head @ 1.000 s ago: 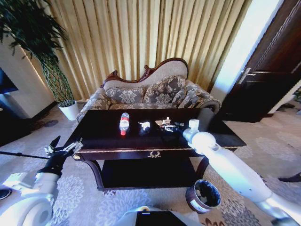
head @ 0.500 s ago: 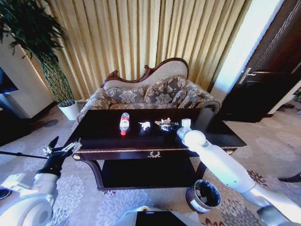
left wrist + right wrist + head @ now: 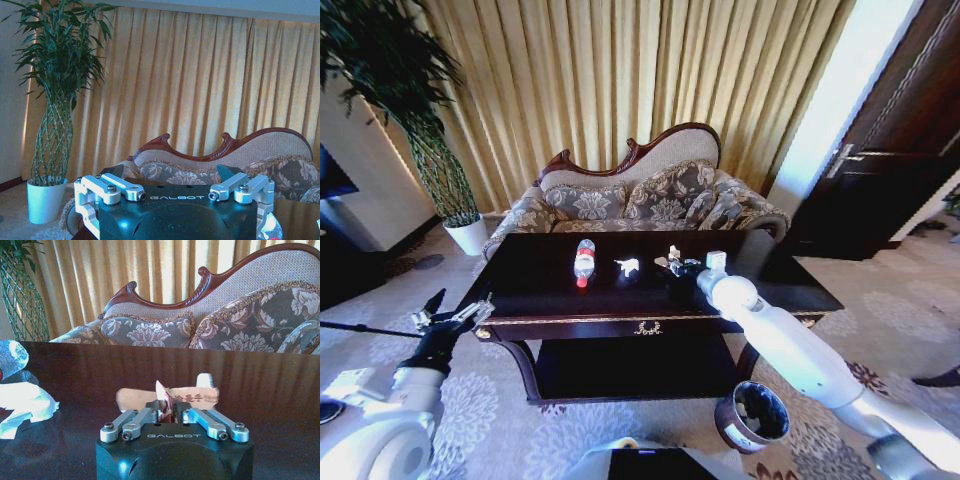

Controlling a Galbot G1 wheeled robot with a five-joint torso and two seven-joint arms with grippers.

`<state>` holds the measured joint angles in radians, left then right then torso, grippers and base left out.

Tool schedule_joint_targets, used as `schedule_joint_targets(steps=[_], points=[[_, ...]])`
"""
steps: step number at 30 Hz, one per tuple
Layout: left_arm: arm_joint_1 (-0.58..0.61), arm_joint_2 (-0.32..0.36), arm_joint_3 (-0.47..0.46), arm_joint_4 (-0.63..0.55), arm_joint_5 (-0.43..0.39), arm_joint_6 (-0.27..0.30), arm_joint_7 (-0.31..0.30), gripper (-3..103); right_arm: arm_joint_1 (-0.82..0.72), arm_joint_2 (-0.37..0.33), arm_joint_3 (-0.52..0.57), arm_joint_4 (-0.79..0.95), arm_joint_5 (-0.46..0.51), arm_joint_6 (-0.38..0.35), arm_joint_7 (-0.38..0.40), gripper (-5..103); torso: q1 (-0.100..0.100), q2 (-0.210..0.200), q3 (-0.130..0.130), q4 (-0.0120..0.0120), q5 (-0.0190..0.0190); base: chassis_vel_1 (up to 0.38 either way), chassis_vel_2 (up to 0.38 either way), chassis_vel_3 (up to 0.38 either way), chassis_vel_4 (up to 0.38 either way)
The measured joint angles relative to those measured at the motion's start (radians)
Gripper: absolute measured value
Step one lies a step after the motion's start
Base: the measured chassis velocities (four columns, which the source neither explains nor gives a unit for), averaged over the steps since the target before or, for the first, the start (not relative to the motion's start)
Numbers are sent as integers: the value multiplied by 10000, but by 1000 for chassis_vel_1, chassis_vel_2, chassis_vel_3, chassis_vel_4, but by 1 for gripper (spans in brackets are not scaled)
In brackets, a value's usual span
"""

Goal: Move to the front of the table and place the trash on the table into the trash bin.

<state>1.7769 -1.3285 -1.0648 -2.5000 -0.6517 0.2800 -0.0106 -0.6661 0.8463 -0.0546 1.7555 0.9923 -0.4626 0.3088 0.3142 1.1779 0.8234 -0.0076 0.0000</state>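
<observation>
The dark glossy table (image 3: 550,300) stands in front of me. On it lie a clear bottle (image 3: 584,262) with a red label, a white crumpled scrap (image 3: 628,266) and a pinkish scrap (image 3: 672,255). My right gripper (image 3: 675,267) reaches over the table and is shut on the pinkish scrap (image 3: 192,395). In the right wrist view the gripper (image 3: 170,413) pinches the scrap's near edge. The white scrap (image 3: 25,402) and the bottle (image 3: 10,357) lie off to one side. The round dark trash bin (image 3: 752,415) stands on the carpet by the table's right front leg. My left gripper (image 3: 455,318) hangs open off the table's left front corner.
A floral sofa (image 3: 640,200) with a carved back stands right behind the table, before gold curtains. A tall plant in a white pot (image 3: 470,235) is at the back left. A dark door (image 3: 900,150) is at the right. Patterned carpet surrounds the table.
My right gripper has moved left across the table to the pinkish scrap and shut on it. The left arm, bottle and white scrap have not moved.
</observation>
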Motion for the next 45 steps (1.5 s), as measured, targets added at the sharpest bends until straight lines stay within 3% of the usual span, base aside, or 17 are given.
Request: schedule_joint_targets(steps=[1,4,8,17,33,45], points=[[0,0,0,0,0,0,0,100,0,0,0,0,0,0,0,22,0,0,0,0,0,0,0,0,0],[0,12,-1,1,-5,-11,0,100,0,-6,28,87,26,44,125,6,0,0,0,1,0,0,0,0,0],[-5,45,-2,37,-17,-23,3,100,3,-25,89,185,45,305,255,1,0,1,0,1,0,0,0,0,0],[-51,71,1,141,-36,-130,19,100,-618,-192,1050,599,-268,1130,552,1,0,0,0,1,2,0,0,0,0],[-201,-52,-28,476,-118,-356,108,100,-3713,-1347,4612,1570,-762,2554,538,1,-1,1,-1,-1,0,0,0,0,0],[-271,527,-266,871,-501,-287,185,100,-6079,-1106,6579,3065,-684,2640,123,1,0,1,-1,2,-2,0,0,0,0]])
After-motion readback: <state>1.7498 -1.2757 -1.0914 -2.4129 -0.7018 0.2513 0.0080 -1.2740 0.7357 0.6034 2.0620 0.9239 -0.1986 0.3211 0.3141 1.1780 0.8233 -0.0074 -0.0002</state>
